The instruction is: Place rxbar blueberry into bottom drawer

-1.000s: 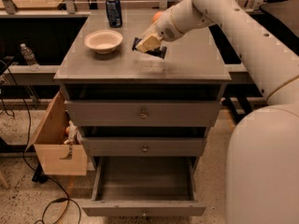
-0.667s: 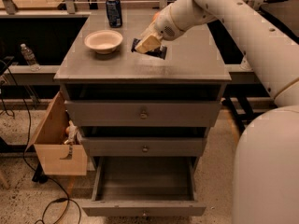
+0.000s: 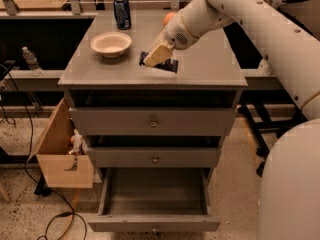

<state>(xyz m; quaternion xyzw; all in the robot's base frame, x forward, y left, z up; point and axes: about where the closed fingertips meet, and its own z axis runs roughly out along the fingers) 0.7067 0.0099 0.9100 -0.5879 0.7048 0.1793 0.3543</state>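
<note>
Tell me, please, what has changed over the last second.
The gripper has moved slightly toward the cabinet's front edge, and the rxbar blueberry has shifted with it, still low over the cabinet top. The bowl, soda can and open bottom drawer stayed put.

Floor: speckled pale terrazzo (image 3: 240, 184). Grey metal cabinet (image 3: 120, 121), flat counter (image 3: 215, 69) on top. Open tan cardboard box (image 3: 62, 166) against its left side. Grey-railed benches (image 3: 35, 78) behind. Dim warm light.
</note>
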